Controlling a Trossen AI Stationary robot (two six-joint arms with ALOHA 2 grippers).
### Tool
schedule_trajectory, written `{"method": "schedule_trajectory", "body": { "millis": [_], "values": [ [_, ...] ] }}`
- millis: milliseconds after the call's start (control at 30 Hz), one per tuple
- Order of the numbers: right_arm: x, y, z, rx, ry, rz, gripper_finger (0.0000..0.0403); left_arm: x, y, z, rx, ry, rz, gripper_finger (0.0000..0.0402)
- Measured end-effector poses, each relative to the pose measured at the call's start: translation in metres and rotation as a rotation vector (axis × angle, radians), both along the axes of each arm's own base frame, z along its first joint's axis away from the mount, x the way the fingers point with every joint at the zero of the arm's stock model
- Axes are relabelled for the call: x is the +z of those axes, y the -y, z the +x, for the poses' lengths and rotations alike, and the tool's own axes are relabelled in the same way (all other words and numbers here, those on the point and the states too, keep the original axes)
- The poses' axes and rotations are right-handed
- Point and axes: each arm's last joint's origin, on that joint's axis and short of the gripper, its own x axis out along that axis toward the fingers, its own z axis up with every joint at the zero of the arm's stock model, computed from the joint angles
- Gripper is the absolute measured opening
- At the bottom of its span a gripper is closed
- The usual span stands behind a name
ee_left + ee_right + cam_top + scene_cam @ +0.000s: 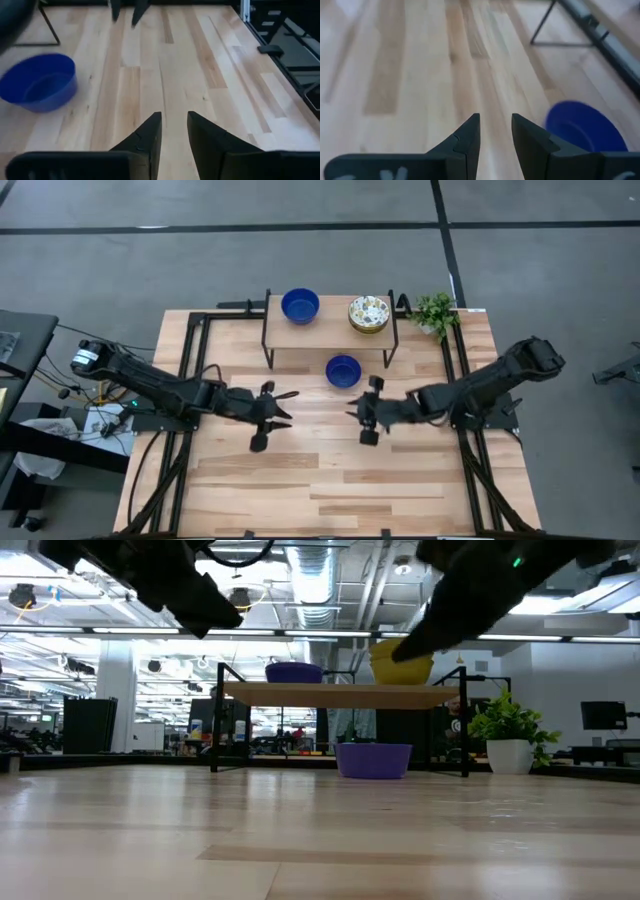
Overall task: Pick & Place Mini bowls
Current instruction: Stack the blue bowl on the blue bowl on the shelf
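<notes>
A blue mini bowl (343,370) rests by its base on the table in front of a small wooden stand (330,332). On the stand sit a second blue bowl (300,305) and a stack of speckled patterned bowls (369,314). My left gripper (291,407) hovers open over bare table, left of and nearer than the lower blue bowl (39,82). My right gripper (355,412) faces it, also open, just nearer than that bowl (582,127). In the low view the bowl (374,759) stands alone on the wood, both arms above it.
A small green potted plant (435,312) stands at the stand's right end. Black frame rails (190,370) run along both table sides. The stand's thin black legs (267,345) flank the lower blue bowl. Bare wood (330,480) stretches toward the near edge.
</notes>
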Motion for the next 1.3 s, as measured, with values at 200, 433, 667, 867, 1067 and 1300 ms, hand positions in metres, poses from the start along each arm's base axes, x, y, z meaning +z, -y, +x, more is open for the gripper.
{"method": "schedule_trajectory", "body": {
  "millis": [200, 433, 667, 867, 1067, 1300],
  "values": [
    [-0.016, 0.033, 0.008, 0.018, -0.137, -0.047, 0.0102, 0.001, -0.001, 0.001, 0.01, 0.009, 0.01, 0.0092],
    [-0.034, 0.052, 0.02, 0.023, -0.218, -0.104, 0.0102, 0.0, -0.001, 0.001, 0.01, 0.008, 0.008, 0.0092],
    [-0.038, 0.068, 0.025, 0.003, -0.244, -0.101, 0.0102, 0.0, -0.001, 0.001, 0.01, 0.008, 0.007, 0.0092],
    [-0.049, 0.08, 0.028, 0.016, -0.283, -0.044, 0.0102, 0.001, -0.001, 0.001, 0.01, 0.013, 0.005, 0.0092],
    [-0.057, 0.086, 0.029, 0.006, -0.312, -0.049, 0.0102, 0.001, -0.001, 0.001, 0.009, 0.015, 0.004, 0.0092],
    [-0.063, 0.093, 0.029, -0.004, -0.343, -0.06, 0.0102, 0.001, -0.001, 0.001, 0.009, 0.016, 0.004, 0.0092]
  ]
}}
